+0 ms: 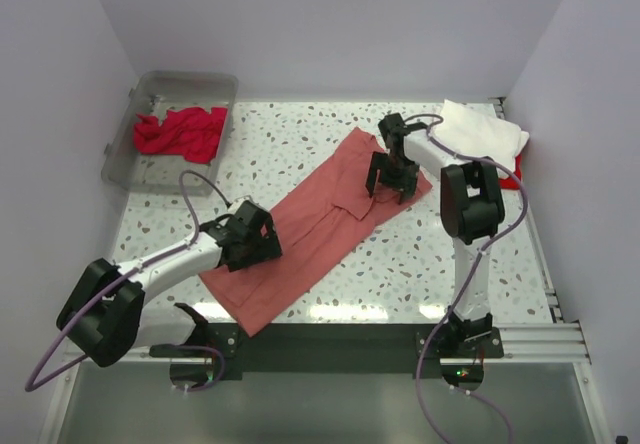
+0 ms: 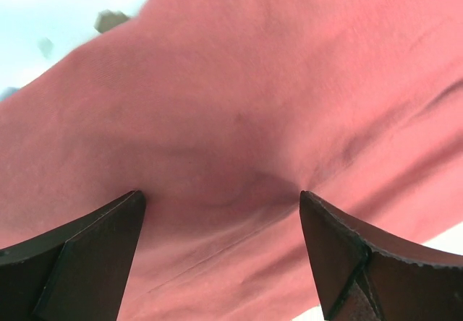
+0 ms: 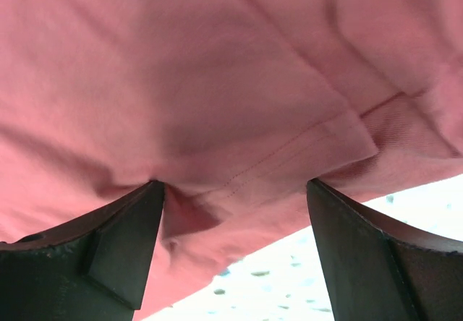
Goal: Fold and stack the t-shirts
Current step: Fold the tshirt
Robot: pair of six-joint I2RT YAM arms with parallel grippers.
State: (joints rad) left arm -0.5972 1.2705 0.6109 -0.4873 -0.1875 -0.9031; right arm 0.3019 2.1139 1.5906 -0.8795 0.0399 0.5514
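Four overhead: coral shirt (image 1: 320,234) centre, white shirt (image 1: 480,129) one o'clock, red cloth under it, red shirt (image 1: 180,132) ten; wrists see only coral. Left gripper (image 2: 221,198), right gripper (image 3: 235,187): spread apart.

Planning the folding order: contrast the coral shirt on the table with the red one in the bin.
The coral-red shirt lies spread on the table; the red shirt sits crumpled in the clear bin. The coral-red is paler, the red brighter. Both are plain cloth.
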